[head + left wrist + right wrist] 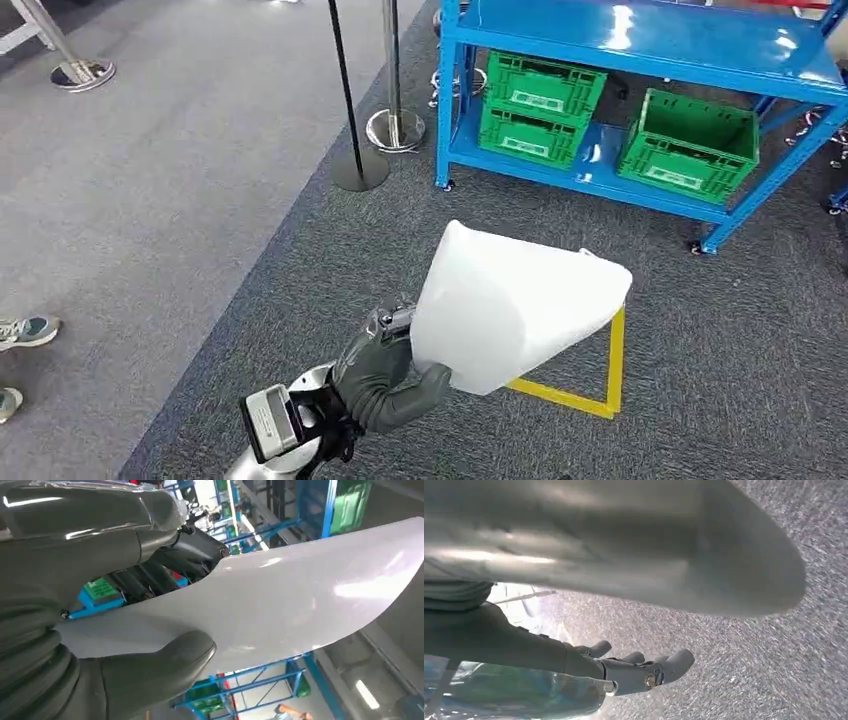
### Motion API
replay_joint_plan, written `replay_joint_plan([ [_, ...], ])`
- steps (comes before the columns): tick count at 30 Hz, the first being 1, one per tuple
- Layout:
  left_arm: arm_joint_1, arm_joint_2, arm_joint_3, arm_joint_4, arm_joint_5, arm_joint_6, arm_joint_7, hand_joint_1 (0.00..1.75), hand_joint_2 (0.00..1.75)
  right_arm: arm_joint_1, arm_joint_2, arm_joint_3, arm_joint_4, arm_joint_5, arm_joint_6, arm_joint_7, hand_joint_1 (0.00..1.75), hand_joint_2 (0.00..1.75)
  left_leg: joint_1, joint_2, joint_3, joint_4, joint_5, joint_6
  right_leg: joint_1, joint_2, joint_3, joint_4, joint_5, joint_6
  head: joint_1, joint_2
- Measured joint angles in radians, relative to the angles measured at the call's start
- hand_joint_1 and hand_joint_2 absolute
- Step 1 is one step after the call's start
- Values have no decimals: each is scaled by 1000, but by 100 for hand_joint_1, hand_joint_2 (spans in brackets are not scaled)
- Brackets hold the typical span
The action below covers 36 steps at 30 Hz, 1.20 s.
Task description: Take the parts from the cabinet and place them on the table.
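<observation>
Left hand (385,375) clamped on edge of white curved panel part (510,305), thumb (165,662) pressed on its face; part held in air above grey carpet (740,340). Right hand (639,670) empty, fingers loosely apart, hanging over carpet. Beneath part: yellow tape square (600,385). Beyond: blue shelf rack (640,40) with green crates (690,145). Left: stanchion bases (395,130).

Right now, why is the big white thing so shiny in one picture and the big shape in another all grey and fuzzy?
Left wrist view: the white part is sharp, with pale glare patches from the lights; the left hand gleams too. Right wrist view: the right thumb is too close, so it blurs and looks shaded grey, while the carpet looks streaky. Head view: even light, and the blue shelf reflects bright spots.
</observation>
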Motion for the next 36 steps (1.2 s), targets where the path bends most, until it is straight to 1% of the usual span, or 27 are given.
replay_joint_plan([
  [1, 0, 0, 2, 0, 0, 0, 0, 175, 175, -1, 1, 0, 0, 0, 0, 0, 0, 0, -1, -7, -1, -5, 4, 8, -1, -7, 4, -6, 3, 7, 0, 0],
  [2, 0, -3, 2, -1, 0, 0, 0, 175, 175, -3, 0, 0, 0, 0, 0, 0, 0, 0, 10, -13, 8, -18, 15, 19, -3, -5, 0, -3, -4, 13, 0, 0],
  [3, -3, -4, 2, 0, 0, 0, 0, 175, 175, -3, 1, 0, 0, 0, 0, 0, 0, 0, 10, -16, 9, -20, 17, 23, -4, 18, -6, 17, -21, 14, 5, 0],
  [5, -5, -6, 3, 0, 0, 0, 0, 175, 175, -2, 0, 1, 0, 1, 1, 0, 0, 0, 9, -27, 8, -20, 18, 30, -3, 49, -72, 162, -98, 14, 8, 0],
  [6, -4, -5, 2, 1, 0, 0, 0, 175, 175, 1, -1, 1, 0, 1, 1, 0, 0, 0, 7, -35, 7, -19, 18, 32, -1, 54, -113, 248, -130, 16, 7, 0],
  [7, -3, -5, 2, 2, 0, 0, 0, 175, 175, 2, -2, 1, 0, 0, 1, 0, 0, 0, 5, -42, 7, -19, 18, 32, -1, 55, -143, 306, -141, 16, 8, 0],
  [8, -3, -4, 2, 2, 0, 0, 0, 175, 175, 4, -2, 1, 0, 0, 1, 0, 0, 0, 4, -50, 8, -19, 18, 32, -1, 56, -149, 310, -129, 14, 6, 0],
  [9, -3, -4, 2, 2, 0, 0, 0, 175, 175, 4, -2, 1, 0, 1, 1, 0, 0, 0, 4, -58, 8, -17, 18, 32, -1, 56, -132, 268, -98, 12, 7, 0],
  [11, -3, -6, 2, 2, 0, 0, 0, 175, 175, 4, -2, 1, 0, 1, 1, 0, 0, 0, 5, -76, 9, -10, 15, 28, -3, 69, -44, 77, -3, 8, 7, 0],
  [12, -3, -7, 2, 2, 0, 0, 0, 175, 175, 4, -3, 1, 0, 1, 1, 0, 0, 0, 6, -81, 5, -5, 12, 23, -6, 93, -16, 14, 2, 7, 8, 0],
  [13, -4, -6, 2, 2, 0, 0, 0, 175, 175, 2, -2, 1, 1, 1, 2, 0, 0, 0, -2, -89, -3, 3, 8, 17, -3, 97, -12, 7, -3, 5, 6, 0],
  [16, -3, -6, 2, 2, 0, 0, 0, 175, 175, 0, -2, 1, 0, 1, 2, -1, 0, 0, 4, -96, -6, -5, 15, 5, 3, 87, -14, 9, 2, -8, 6, 0],
  [17, -4, -6, 2, 2, 0, 0, 0, 175, 175, 0, 3, 1, 1, 1, 2, -1, 0, 0, 3, -97, -10, -1, 10, 1, -7, 80, -13, 4, 7, -15, 6, 0],
  [18, -5, -6, 2, 1, 0, 0, 0, 175, 175, -1, 0, 0, 0, 1, 2, -1, 0, 0, 2, -72, -19, 16, -4, -6, -6, 76, -11, 3, 7, -18, 3, 0],
  [19, -6, -6, 2, 1, 0, 0, 0, 175, 175, 0, 0, 0, 0, 1, 2, -1, 0, 0, 6, -53, -42, 67, -35, -13, -6, 71, -11, 4, 6, -25, -6, 0],
  [21, -5, -5, 1, 1, -1, 0, 0, 175, 175, 2, 0, 0, 0, 1, 3, -1, 0, 0, 12, -37, -122, 224, -104, -22, -5, 58, -13, 4, 6, -26, -6, 0],
  [22, -3, -3, 1, 1, -1, 0, 0, 175, 175, 3, 0, 0, 0, 1, 3, -1, 0, 0, 15, -36, -155, 287, -122, -24, -5, 50, -14, 4, 5, -27, -6, 0],
  [23, -2, -1, 1, 1, -2, 0, 0, 175, 175, 3, 0, 0, 0, 1, 3, -1, 0, 0, 17, -35, -168, 308, -117, -25, -5, 43, -14, 4, 5, -27, -6, 0],
  [24, -2, 0, 1, 1, -3, 1, 0, 175, 175, 2, 0, 0, 0, 1, 3, -1, 0, 0, 18, -35, -156, 279, -92, -24, -5, 38, -13, 4, 5, -26, -6, 0],
  [25, -2, 0, 1, 0, -4, 1, 1, 175, 175, 1, 0, 0, 0, 2, 3, -1, 0, 0, 18, -33, -120, 207, -52, -22, -6, 33, -12, 4, 5, -26, -6, 0],
  [26, -3, -1, 1, -2, -5, 1, 2, 175, 175, 0, 1, 1, 0, 2, 3, -1, 0, 0, 17, -24, -69, 111, -9, -20, -6, 29, -10, 4, 4, -24, -6, 0],
  [27, -3, -1, 1, -5, -6, 2, 3, 175, 175, -1, 2, 1, 0, 3, 3, -1, 0, 0, 15, 0, -22, 29, 18, -14, -5, 27, -8, 4, 2, -21, -6, 0],
  [28, -5, -2, 0, -8, -6, 2, 3, 175, 175, 0, 2, 1, 0, 5, 3, -1, 0, 0, 6, 20, -6, -3, 0, -13, 3, 24, -8, 5, -1, -15, -5, 0],
  [32, -5, -3, 1, -10, -7, 5, 6, 175, 175, -1, 3, 1, 0, 11, 3, -1, 0, 0, 2, -8, -6, -8, 7, 7, -2, 6, 4, -7, 0, 10, -5, 0],
  [33, -4, -7, 1, -11, -7, 5, 6, 175, 175, -1, 3, 1, 0, 12, 3, -1, 0, 0, 12, -11, 5, -15, 15, 16, -6, 18, 0, 4, -10, 14, -4, 0],
  [34, -6, -10, 1, -11, -7, 7, 8, 175, 175, 0, 5, 2, 0, 14, 3, -1, 0, 0, 12, -17, 5, -15, 16, 20, -4, 37, -16, 39, -37, 14, -2, 0],
  [36, -5, -10, 1, -12, -7, 8, 10, 175, 175, 2, 4, 2, 0, 14, 3, -1, 0, 0, 10, -26, 4, -15, 17, 28, -3, 53, -91, 197, -113, 14, -2, 0],
])
